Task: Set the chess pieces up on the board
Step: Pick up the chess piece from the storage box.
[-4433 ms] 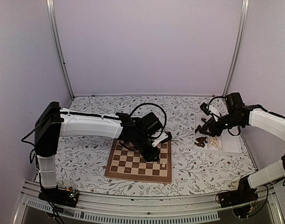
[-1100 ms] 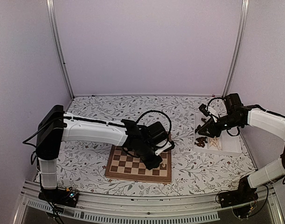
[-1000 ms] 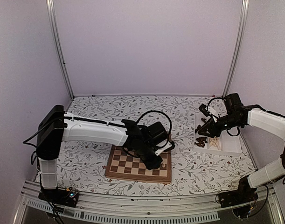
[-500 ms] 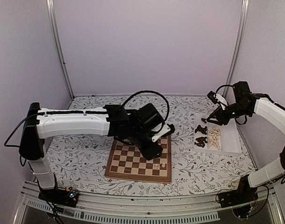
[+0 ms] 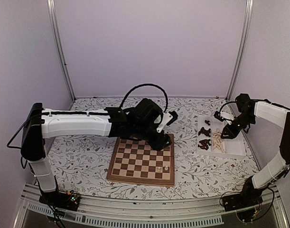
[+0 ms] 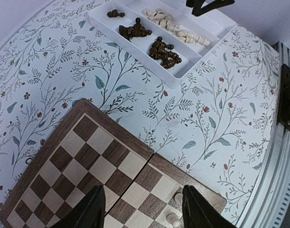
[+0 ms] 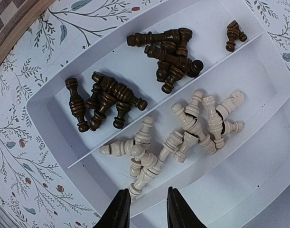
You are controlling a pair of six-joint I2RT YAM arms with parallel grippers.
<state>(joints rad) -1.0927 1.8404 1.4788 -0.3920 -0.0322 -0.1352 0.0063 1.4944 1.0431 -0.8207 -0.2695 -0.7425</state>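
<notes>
The board (image 5: 135, 161) lies at the table's front centre. Two pale chess pieces (image 5: 163, 168) stand near its front right corner, also seen in the left wrist view as pale chess pieces (image 6: 175, 209) on the board (image 6: 88, 156). My left gripper (image 5: 163, 141) hovers over the board's far right part, and this left gripper (image 6: 145, 211) is open and empty. In the white tray (image 7: 258, 156), dark pieces (image 7: 107, 99) and pale pieces (image 7: 197, 123) lie in separate compartments. My right gripper (image 7: 147, 211) hangs open just above the pale ones, holding nothing. From above, that right gripper (image 5: 226, 134) is over the tray (image 5: 235, 152).
The tablecloth carries a leaf pattern. The tray (image 6: 135, 54) sits right of the board with a strip of cloth between them. Metal frame posts (image 5: 59, 47) stand at the back corners, and a rail (image 5: 135, 209) runs along the near edge.
My left gripper opened, left a second pale piece on the board and rose toward the board's far right. My right gripper shifted from the dark pieces to above the pale ones, jaws narrowing.
</notes>
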